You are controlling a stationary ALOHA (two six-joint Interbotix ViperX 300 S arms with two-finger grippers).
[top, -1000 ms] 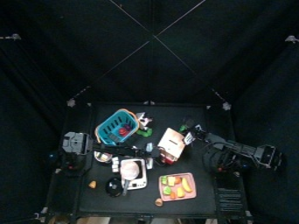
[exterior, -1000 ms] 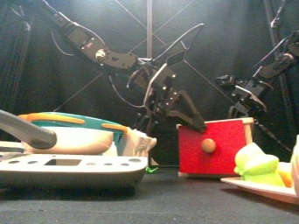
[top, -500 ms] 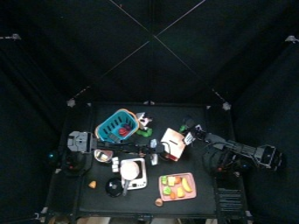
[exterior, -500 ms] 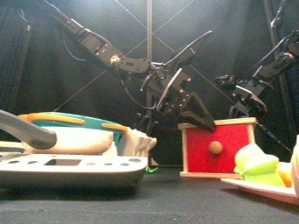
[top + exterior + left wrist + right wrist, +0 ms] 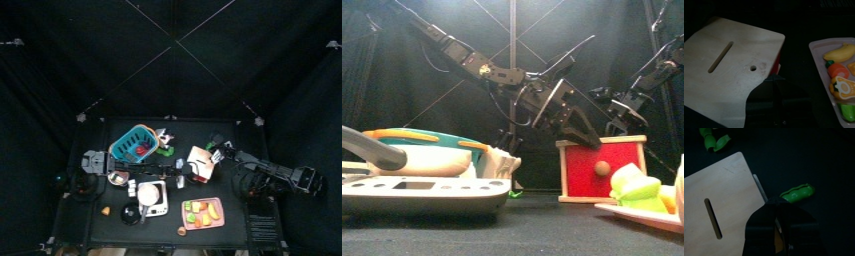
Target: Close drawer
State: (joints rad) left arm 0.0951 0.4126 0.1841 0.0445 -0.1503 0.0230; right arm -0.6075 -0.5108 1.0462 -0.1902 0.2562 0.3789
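The pale wooden cabinet [image 5: 201, 158] stands right of the table's middle. Its drawer [image 5: 603, 172] shows a red front with a round knob in the front view and sits nearly flush with the box. My left gripper [image 5: 572, 124] is shut and presses against the drawer front's upper edge, above the knob. In the left wrist view the cabinet's slotted panel [image 5: 731, 65] fills the left half of the picture. My right gripper [image 5: 624, 104] is shut and rests at the cabinet's back top edge; the right wrist view shows the same pale panel [image 5: 717, 203].
A teal basket [image 5: 134, 145] stands left of the cabinet. The orange-pink tray of toy food [image 5: 203, 212] lies in front of it, close to the drawer [image 5: 841, 70]. A grey appliance [image 5: 422, 185] is at the front left. A green toy [image 5: 797, 193] lies behind the cabinet.
The left gripper has moved right against the red drawer front, and the drawer has slid back into the cabinet. The right gripper has stayed at the cabinet's back.
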